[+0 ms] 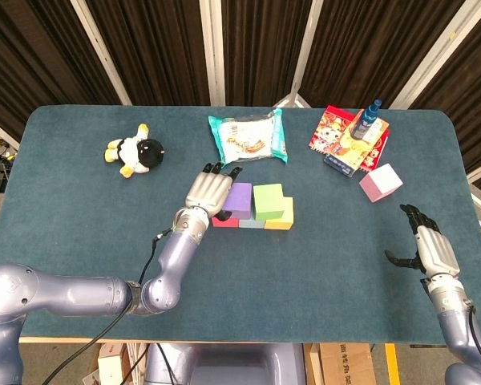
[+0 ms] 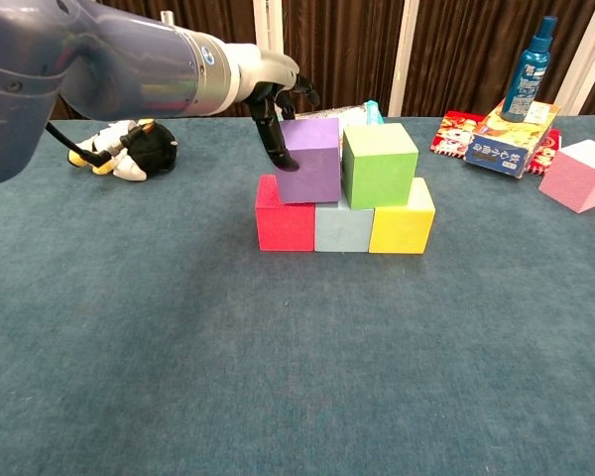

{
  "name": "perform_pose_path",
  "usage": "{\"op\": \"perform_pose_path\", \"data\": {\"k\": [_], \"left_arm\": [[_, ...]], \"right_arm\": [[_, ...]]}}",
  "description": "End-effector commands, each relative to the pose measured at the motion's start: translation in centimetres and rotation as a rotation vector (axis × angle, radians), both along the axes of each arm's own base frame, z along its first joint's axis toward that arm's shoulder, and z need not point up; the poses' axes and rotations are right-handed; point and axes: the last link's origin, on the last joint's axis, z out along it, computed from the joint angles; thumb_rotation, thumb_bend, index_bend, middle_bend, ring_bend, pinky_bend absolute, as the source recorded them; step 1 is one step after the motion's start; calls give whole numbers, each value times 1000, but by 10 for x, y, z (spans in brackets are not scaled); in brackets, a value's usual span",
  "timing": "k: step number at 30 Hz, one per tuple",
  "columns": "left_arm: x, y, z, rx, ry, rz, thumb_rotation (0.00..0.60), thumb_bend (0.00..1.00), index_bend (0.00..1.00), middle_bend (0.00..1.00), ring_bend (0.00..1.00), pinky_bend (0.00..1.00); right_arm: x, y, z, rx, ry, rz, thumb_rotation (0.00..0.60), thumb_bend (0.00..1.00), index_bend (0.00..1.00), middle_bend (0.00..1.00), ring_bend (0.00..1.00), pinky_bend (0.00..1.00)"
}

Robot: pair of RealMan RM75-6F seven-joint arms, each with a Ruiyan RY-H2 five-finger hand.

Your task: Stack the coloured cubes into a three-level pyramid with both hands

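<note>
Red [image 2: 286,224], light blue [image 2: 343,227] and yellow [image 2: 403,227] cubes form a row on the table. On top of them sit a purple cube [image 2: 310,159] and a green cube [image 2: 379,164], side by side and almost touching. My left hand [image 1: 208,191] has its fingers [image 2: 273,134] stretched forward along the purple cube's left face and grips nothing. A pink cube [image 1: 381,182] lies alone at the right. My right hand [image 1: 423,245] hovers near the table's right front edge, fingers spread and empty, well short of the pink cube.
A plush toy [image 1: 135,150] lies at the back left. A snack bag [image 1: 248,137] sits behind the stack. A blue spray bottle [image 1: 367,119] stands on a yellow-and-blue box at the back right, just behind the pink cube.
</note>
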Motion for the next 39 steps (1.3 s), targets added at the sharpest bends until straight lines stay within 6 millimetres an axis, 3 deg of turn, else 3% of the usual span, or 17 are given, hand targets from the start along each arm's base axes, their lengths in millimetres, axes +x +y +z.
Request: {"op": "perform_pose_path", "data": {"k": [1,21,39], "left_arm": [[0,0,-1,0,-2,2,600,412,92,380,49,76],[2,1,-9,-7,-3,7,600,399,91,374,49,75],[0,-1,-11,-15,9,7,600,312,54,254,46,75]], "right_arm": [[0,0,0,-1,-2,-1,600,312,0,0,0,0],[0,-1,0,2,-7,-2,600,312,0,0,0,0],[1,0,-1,8,-7,-3,600,312,0,0,0,0]]}}
